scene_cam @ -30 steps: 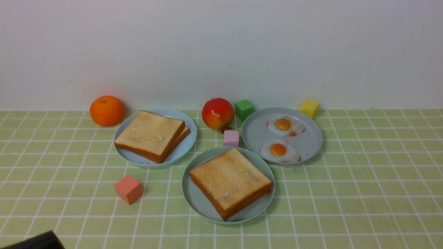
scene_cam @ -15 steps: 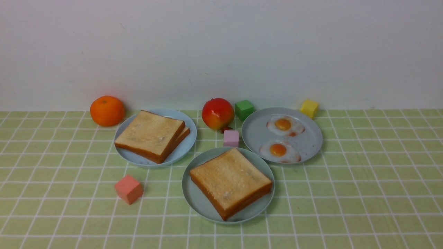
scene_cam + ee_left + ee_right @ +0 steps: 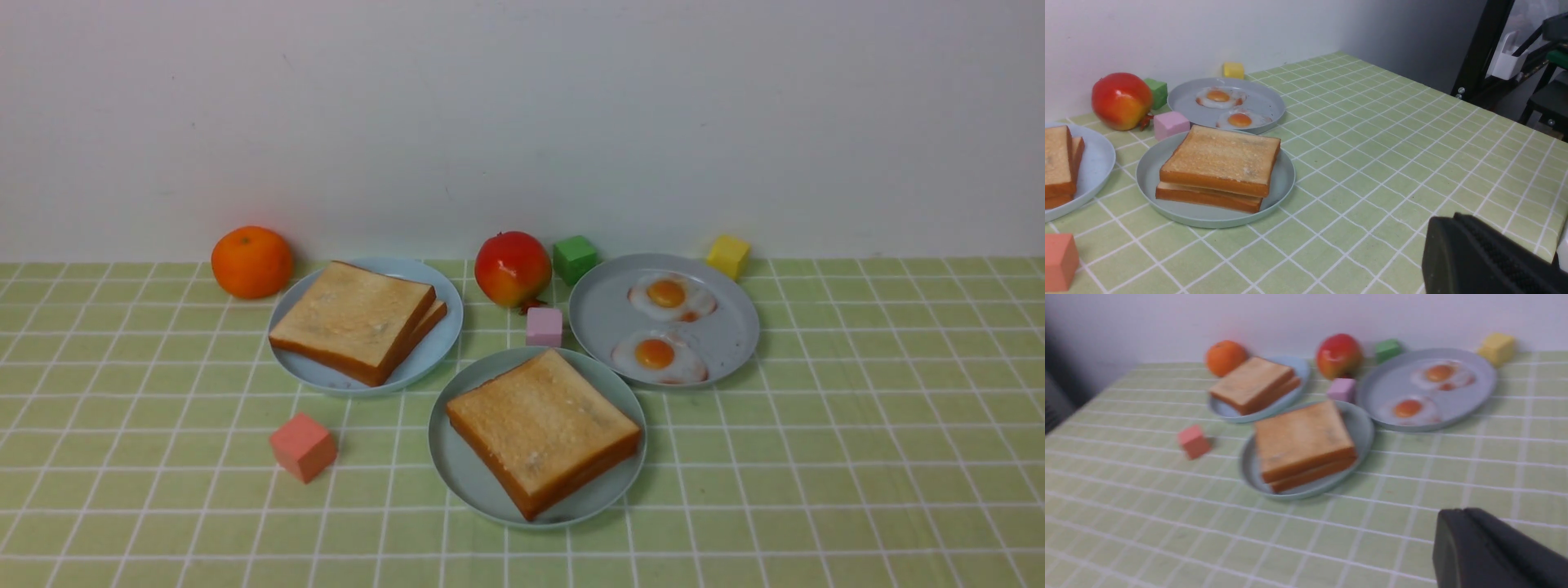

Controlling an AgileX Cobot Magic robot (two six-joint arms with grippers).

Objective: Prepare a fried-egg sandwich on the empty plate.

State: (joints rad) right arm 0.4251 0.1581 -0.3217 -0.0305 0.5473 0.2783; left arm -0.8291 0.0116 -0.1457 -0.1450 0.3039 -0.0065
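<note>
At table centre in front view, the fried-egg sandwich of two thick golden square toast slices (image 3: 543, 429) sits on the round pale mint-green plastic plate (image 3: 457, 465); no grippers in frame. Left wrist view: sandwich stacked on plate, w/ the black left gripper (image 3: 1478, 257) raised over the green checked tablecloth (image 3: 1372, 171), well apart from it, jaws together, holding nothing. Right wrist view, blurred: black right gripper (image 3: 1486, 551) likewise closed, empty, well clear of sandwich.

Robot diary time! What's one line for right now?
sandwich: stacked on mint plate | egg plate: two eggs | left end effector: shut, holding nothing | right end effector: shut, holding nothing
</note>
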